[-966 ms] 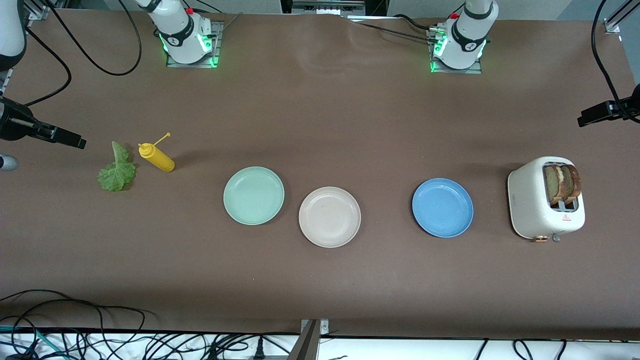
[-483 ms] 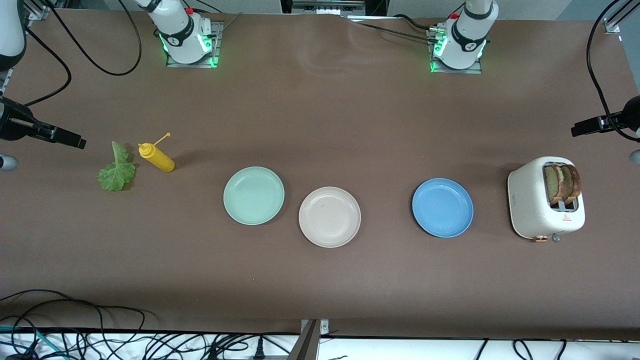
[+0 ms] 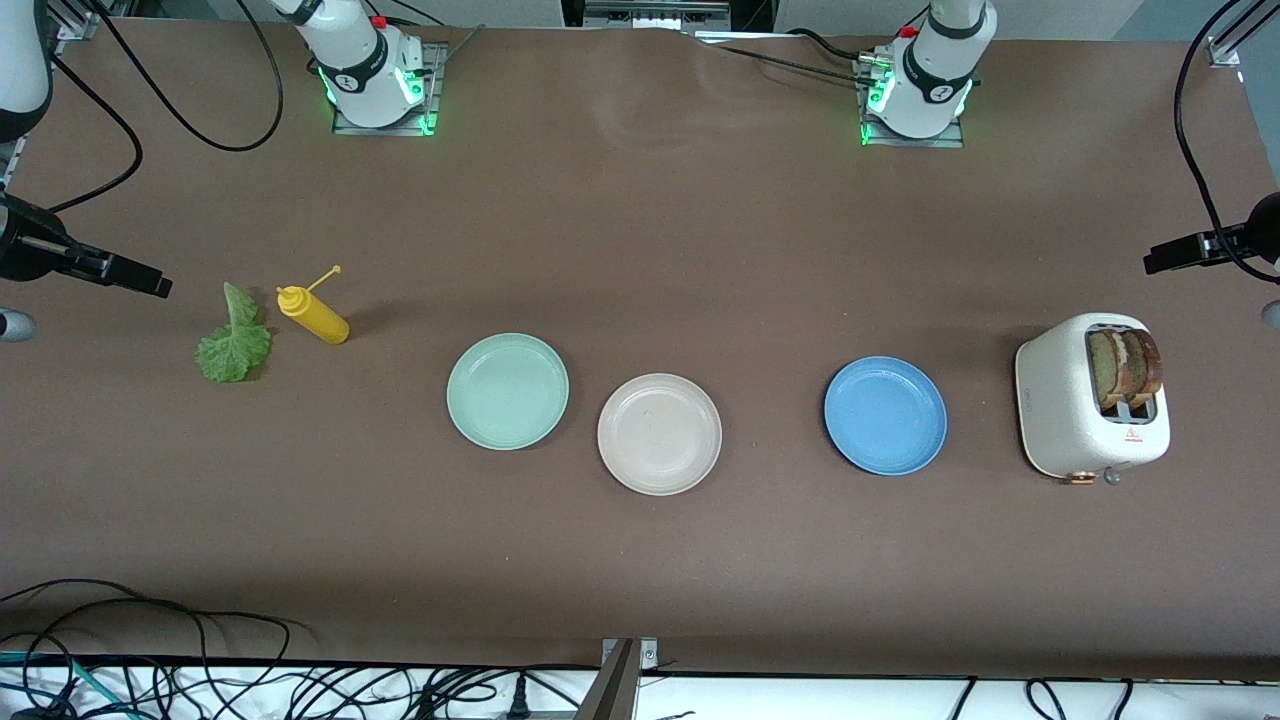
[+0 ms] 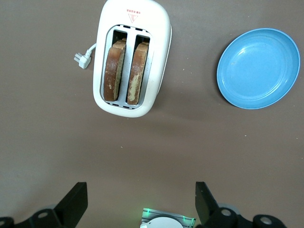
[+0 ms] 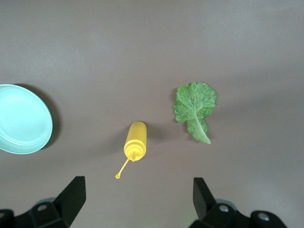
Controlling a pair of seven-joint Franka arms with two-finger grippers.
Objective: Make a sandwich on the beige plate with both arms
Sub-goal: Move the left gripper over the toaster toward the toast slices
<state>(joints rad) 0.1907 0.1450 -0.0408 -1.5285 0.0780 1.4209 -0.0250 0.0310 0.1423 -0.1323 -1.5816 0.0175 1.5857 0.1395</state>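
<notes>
Table layout unchanged from a moment ago. Round, speckled beige plate (image 3: 659, 434) bare beside glossy mint-green plate (image 3: 507, 391). Left gripper (image 4: 140, 202) and right gripper (image 5: 137, 199) both spread wide, grasping nothing; 2 browned bread slices (image 4: 127, 71) upright in white toaster (image 4: 159, 57), ruffled green lettuce leaf (image 5: 194, 108) flat.

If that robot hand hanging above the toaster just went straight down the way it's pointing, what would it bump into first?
Probably bare table, not the toaster. The left gripper, fingers wide open, points down at brown surface just beside the toaster; the bread slices sit off its line. Depth is hard to judge.
</notes>
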